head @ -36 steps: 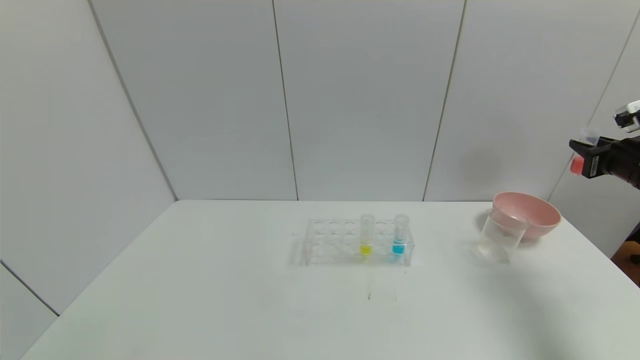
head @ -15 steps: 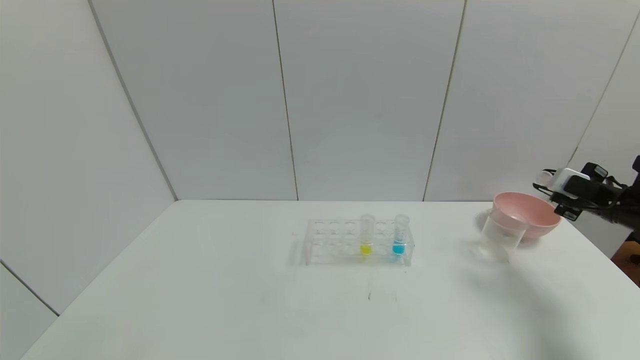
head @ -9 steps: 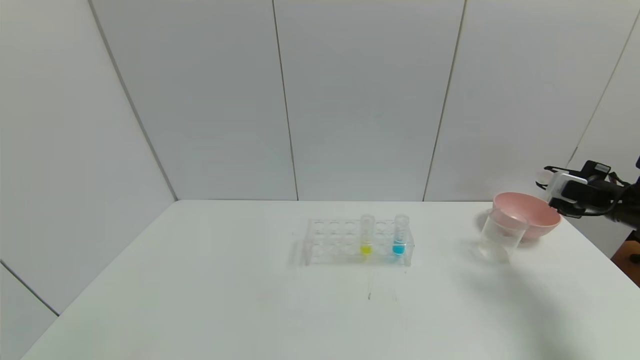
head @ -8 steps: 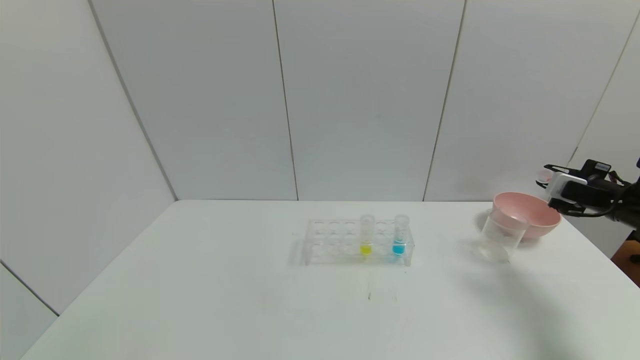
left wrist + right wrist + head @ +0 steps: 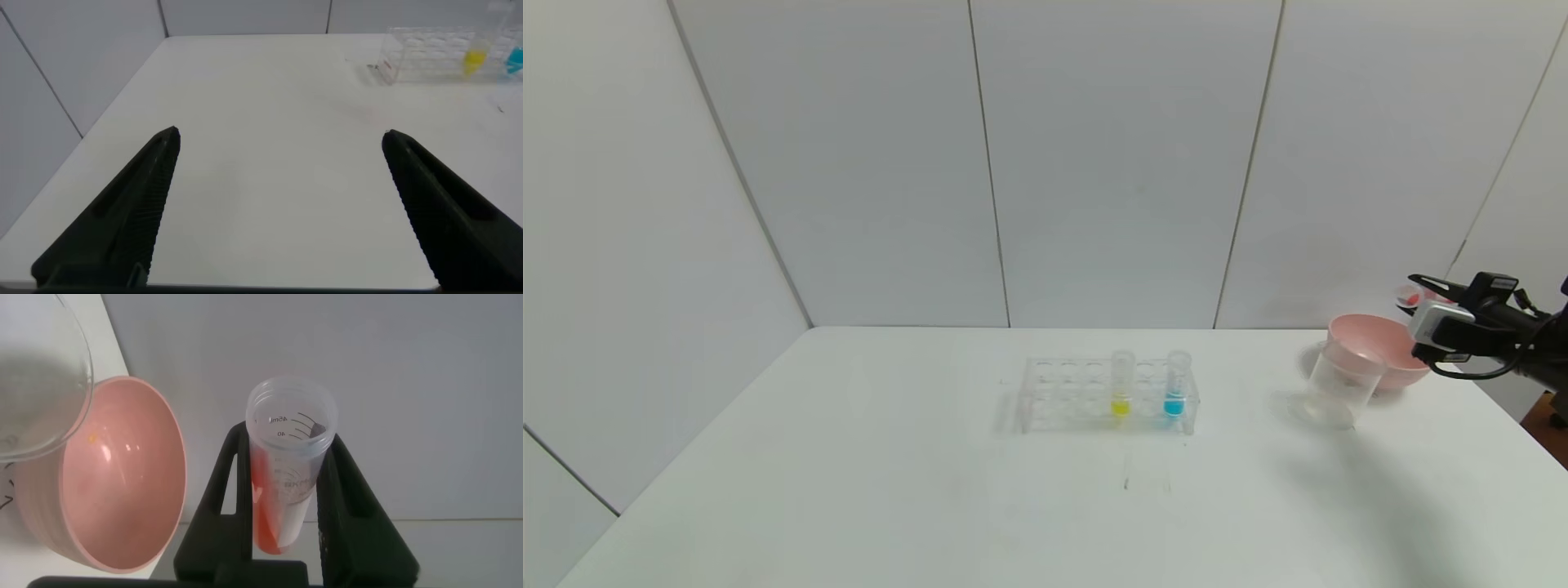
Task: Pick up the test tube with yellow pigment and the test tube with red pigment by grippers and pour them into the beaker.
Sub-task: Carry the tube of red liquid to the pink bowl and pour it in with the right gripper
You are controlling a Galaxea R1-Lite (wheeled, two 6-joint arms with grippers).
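From the head camera, a white table (image 5: 849, 490) holds a clear rack (image 5: 1107, 398). The yellow tube (image 5: 1121, 385) stands in the rack, and a blue tube (image 5: 1175, 384) stands next to it. Far to the right sits a clear beaker (image 5: 1338, 386), touching a pink bowl (image 5: 1380, 349) behind it. The right gripper (image 5: 1425, 290) hangs over the bowl's right side, holding the red tube (image 5: 1411, 296) tipped sideways.

From the left wrist camera, the left gripper (image 5: 278, 175) is wide open with nothing in it, high over the bare table, well away from the rack (image 5: 441, 53).

From the right wrist camera, the right gripper's two black fingers (image 5: 233, 510) are squeezed tight on the red tube (image 5: 286, 469). The red liquid lies along the tube's side. The bowl (image 5: 122, 474) and the beaker rim (image 5: 78, 400) are close by.
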